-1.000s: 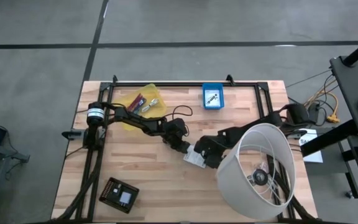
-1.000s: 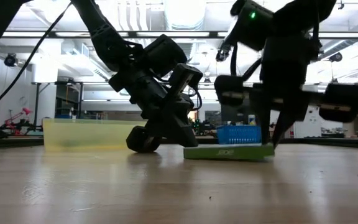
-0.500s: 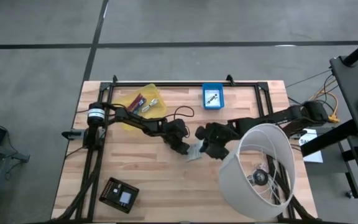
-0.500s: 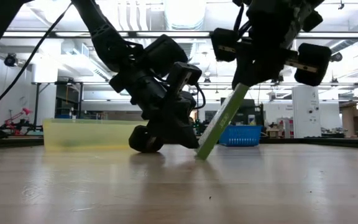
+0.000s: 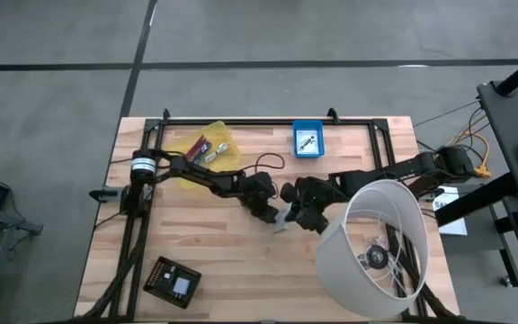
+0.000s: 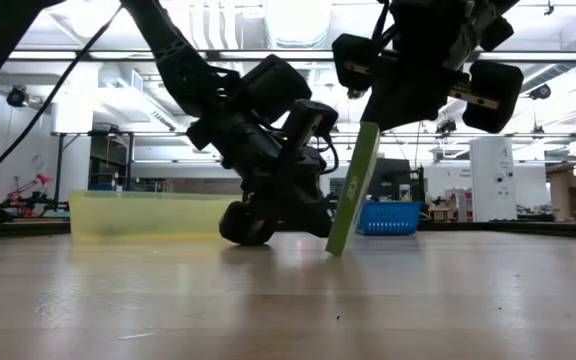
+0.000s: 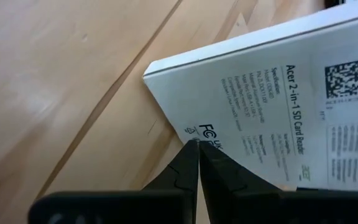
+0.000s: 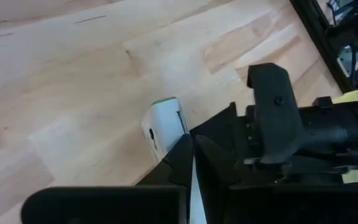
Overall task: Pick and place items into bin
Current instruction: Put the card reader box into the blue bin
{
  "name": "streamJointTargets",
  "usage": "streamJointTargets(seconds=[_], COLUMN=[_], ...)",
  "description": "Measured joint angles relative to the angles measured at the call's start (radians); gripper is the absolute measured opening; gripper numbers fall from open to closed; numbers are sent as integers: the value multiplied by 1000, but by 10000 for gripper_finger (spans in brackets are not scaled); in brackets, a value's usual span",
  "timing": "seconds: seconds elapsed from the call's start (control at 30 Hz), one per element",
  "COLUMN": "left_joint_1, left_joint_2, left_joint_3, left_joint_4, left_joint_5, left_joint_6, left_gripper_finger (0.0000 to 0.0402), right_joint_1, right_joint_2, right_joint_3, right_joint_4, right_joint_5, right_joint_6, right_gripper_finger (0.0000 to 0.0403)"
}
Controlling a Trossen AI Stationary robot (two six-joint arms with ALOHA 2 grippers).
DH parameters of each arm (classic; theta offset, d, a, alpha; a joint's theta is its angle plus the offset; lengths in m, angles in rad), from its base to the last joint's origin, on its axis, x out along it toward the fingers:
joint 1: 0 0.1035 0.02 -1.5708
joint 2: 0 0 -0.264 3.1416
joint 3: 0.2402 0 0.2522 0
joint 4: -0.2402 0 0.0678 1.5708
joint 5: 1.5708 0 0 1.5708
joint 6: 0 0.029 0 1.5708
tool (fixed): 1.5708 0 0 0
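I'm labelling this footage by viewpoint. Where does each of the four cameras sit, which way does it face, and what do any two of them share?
High view: above the table, looking straight down; both arms show, with yellow bin and blue bin.
Low view: at tabletop height, looking level across; both arms come from above, the white packet tilted on one edge.
Left wrist view: on the left arm, looking past the left tool at the packet's print.
Right wrist view: on the right arm, past the right tool, shut on the packet's edge.
All four views share the packet.

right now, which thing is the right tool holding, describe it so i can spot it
Look at the middle of the wooden table, just left of the big white lampshade, where both arms meet. The white packet stands nearly on edge there, pinched by the right tool; it alone is tilted up, green-edged, with printed text.
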Motion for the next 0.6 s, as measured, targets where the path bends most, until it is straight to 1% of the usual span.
streamJointTargets(seconds=[0.3,0.6], left_joint_1=[0,0], left_joint_2=[0,0], left_joint_3=[36,43], left_joint_4=[26,100], left_joint_5=[-5,-6], left_joint_6=[14,13], left_gripper_finger=[0,0], right_joint_1=[1,-7], right_joint_2=[0,0], right_joint_3=[0,-1], right_joint_4=[7,14], right_joint_5=[-9,2], right_joint_6=[0,0], right_gripper_finger=[8,8])
